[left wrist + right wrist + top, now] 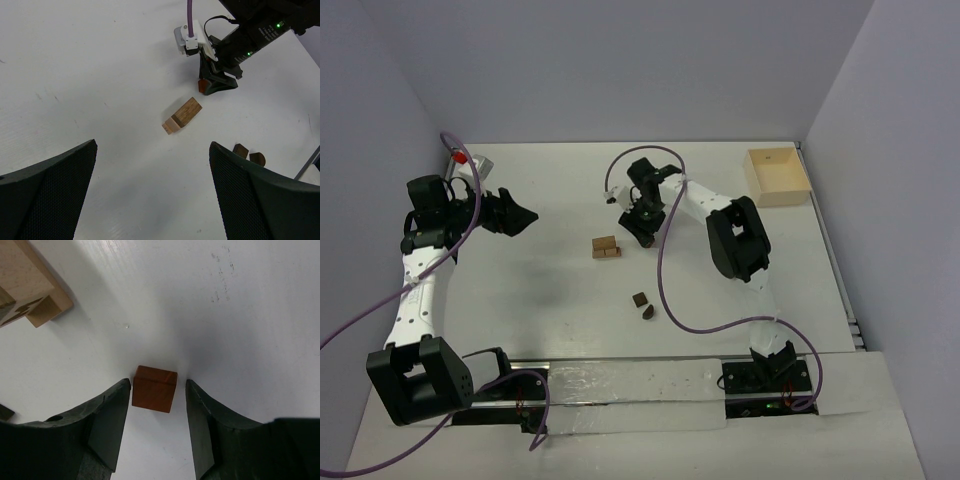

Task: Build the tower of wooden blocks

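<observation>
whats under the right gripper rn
A reddish-brown block on the white table, between the open fingers of the right gripper. In the top view the gripper hides it; the spot beneath the block is covered.

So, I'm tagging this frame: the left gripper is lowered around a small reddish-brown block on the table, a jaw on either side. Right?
No, it is the right gripper lowered around the reddish-brown block on the table, a jaw on either side; the right wrist view shows it.

White table [520,290], joined tan-brown blocks [606,247], reddish block [154,388], two dark pieces [640,298], pale box [785,198]
</observation>
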Robot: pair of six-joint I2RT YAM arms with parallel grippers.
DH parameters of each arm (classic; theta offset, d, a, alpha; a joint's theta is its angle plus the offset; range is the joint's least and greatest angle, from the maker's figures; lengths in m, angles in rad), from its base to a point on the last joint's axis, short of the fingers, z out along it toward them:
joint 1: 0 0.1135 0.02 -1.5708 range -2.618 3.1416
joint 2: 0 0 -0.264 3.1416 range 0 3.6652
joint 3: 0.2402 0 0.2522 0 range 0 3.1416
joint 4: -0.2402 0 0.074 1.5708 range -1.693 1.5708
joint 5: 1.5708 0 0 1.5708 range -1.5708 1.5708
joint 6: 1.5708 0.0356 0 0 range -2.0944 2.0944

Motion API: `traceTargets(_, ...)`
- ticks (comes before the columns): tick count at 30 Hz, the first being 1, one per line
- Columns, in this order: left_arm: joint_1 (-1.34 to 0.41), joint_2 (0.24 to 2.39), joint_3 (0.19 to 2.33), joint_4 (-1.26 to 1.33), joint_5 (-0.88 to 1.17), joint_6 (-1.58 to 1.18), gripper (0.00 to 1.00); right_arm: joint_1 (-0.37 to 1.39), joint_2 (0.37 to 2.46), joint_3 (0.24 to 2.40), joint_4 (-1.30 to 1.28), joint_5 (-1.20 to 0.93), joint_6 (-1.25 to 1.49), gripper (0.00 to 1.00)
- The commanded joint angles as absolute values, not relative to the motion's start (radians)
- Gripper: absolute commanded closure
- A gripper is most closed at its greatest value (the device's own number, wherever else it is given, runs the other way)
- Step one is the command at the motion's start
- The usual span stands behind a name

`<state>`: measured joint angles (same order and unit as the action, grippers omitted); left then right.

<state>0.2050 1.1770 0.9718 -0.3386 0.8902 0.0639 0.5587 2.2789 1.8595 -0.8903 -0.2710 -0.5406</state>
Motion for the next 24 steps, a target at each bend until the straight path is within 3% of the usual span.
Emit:
traceTargets(1,0.212,1.182,0.991,-0.297,0.901,0.072,0.01,0.568,2.238,1.813,-0.866,-0.252,-0.551,0.48)
traceTargets(8,0.212,1.175,0.992,-0.31,0.896,0.083,0.01,0.565,2.195,1.795,-0.88,-0.239,-0.584,0.67)
traceTargets(15,0.212,1.167,0.991,-0.324,0.944,0.103,0.01,0.544,2.114,1.92,-1.043,-0.299,-0.735,0.87)
traceTargets(24,0.24,1.194,1.011,-0.305,1.023,0.045,0.01,0.599,2.124,2.164,-1.184,-0.358,-0.856,0.96)
